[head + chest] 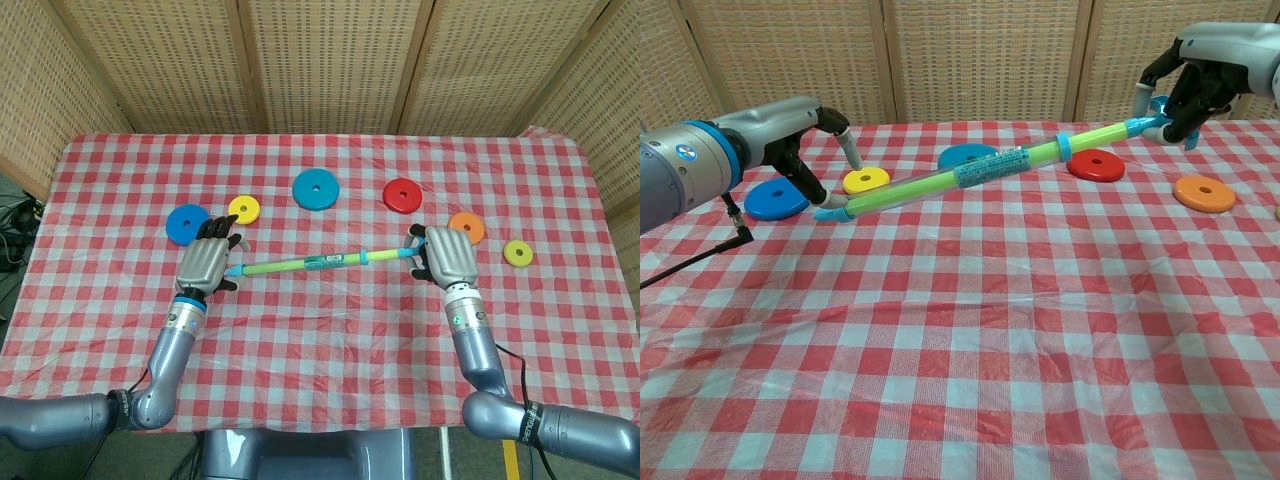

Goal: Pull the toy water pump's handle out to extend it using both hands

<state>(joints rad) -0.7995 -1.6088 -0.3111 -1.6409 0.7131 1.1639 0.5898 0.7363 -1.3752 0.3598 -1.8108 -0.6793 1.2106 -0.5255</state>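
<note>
The toy water pump [320, 262] is a long green tube with blue ends and a blue collar, held in the air above the checked cloth. In the chest view the pump [980, 172] slopes up from lower left to upper right. My right hand [448, 256] grips the blue handle at the pump's right end; this hand [1200, 80] shows at the top right of the chest view. My left hand [205, 262] is at the blue nozzle tip on the left. Its fingers [830, 202] are apart above and below the tip, one touching it, without a clear grip.
Flat discs lie on the table behind the pump: a blue disc [186, 223], a yellow one [244, 209], a larger blue one [315, 189], a red one [401, 195], an orange one [466, 225] and a small yellow one [517, 252]. Wicker screens stand behind the table.
</note>
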